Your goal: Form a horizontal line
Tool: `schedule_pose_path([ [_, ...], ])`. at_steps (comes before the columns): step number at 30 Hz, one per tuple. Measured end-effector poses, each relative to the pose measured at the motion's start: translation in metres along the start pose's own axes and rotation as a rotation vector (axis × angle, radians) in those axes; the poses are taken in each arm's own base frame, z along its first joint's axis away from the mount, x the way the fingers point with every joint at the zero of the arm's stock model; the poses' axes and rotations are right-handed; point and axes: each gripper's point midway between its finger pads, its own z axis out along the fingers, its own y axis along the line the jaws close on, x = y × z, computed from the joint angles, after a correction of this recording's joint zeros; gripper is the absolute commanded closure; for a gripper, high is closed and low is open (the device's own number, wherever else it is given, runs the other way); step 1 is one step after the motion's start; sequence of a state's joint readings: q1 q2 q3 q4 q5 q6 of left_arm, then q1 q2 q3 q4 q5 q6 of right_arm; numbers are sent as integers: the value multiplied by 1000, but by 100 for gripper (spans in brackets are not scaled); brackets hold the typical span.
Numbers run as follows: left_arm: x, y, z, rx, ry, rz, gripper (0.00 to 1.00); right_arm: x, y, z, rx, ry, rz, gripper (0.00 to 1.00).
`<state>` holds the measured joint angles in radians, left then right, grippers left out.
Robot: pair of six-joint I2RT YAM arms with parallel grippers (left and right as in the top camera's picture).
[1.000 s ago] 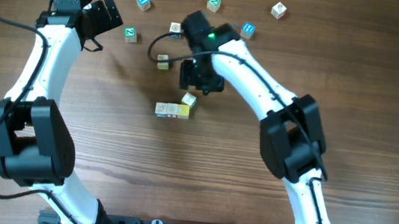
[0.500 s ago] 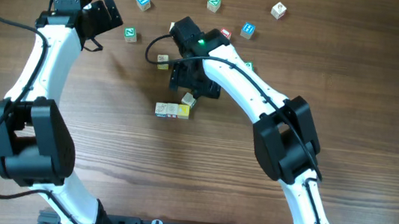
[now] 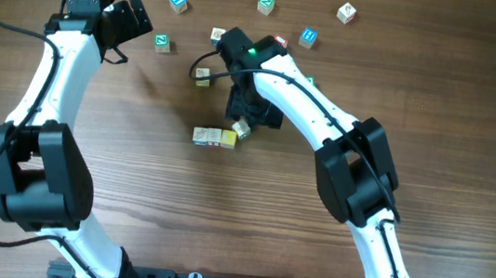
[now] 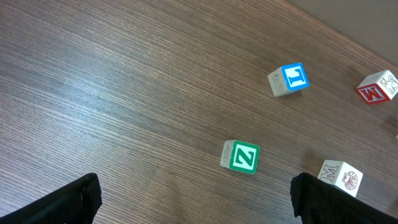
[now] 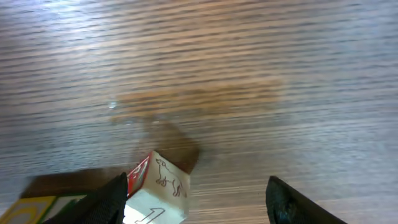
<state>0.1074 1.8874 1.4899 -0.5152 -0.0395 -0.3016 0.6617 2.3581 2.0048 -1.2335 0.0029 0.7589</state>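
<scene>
**Count, overhead view.** The horizontal line (image 3: 215,136) is lying near the middle of the table (image 3: 130,191). It appears to be three cubes touching edge to edge, whitish at the left and yellow at the right. A fourth, tilted cube (image 3: 241,130) is sitting at the row's far right corner; whether it is touching the row cannot be told. Eight loose cubes (image 3: 178,2) are lying scattered along the far side: two blue, two green, four whitish or red-marked. Two more are showing partly beside the right arm (image 3: 326,110).

**Right gripper** (image 3: 248,120). Its fingers are standing spread wider than the tilted cube and are straddling it. The cube is leaning against one finger, with a clear gap to the other, so nothing is being pinched.

**Left gripper** (image 4: 194,202). It is hanging fully spread over the far left of the table, holding nothing.

**Change from one second ago.** The right gripper is now closer to the row's right end. The tilted cube is sitting slightly further right and nearer. The left arm and the loose cubes are where they were.
</scene>
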Motion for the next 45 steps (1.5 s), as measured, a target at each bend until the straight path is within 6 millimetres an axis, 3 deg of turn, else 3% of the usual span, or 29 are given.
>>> schedule_pose_path([
  [8,0,0,0,0,0,0,0,9,-14,-1,47,44,-47,26],
  [23,0,0,0,0,0,0,0,2,-9,0,16,30,-38,26],
  [25,0,0,0,0,0,0,0,-11,-9,0,-6,-5,-21,36],
  [29,0,0,0,0,0,0,0,-36,-29,0,-25,-23,26,42],
  [32,0,0,0,0,0,0,0,-37,-25,0,-76,-5,-53,72],
  [33,0,0,0,0,0,0,0,-34,-21,-1,-96,6,-99,86],
  [36,0,0,0,0,0,0,0,-35,-12,-1,-127,-6,-120,87],
  [38,0,0,0,0,0,0,0,-35,-10,-2,-131,-5,-118,96],
  [45,0,0,0,0,0,0,0,-16,12,-3,-194,42,-143,96],
])
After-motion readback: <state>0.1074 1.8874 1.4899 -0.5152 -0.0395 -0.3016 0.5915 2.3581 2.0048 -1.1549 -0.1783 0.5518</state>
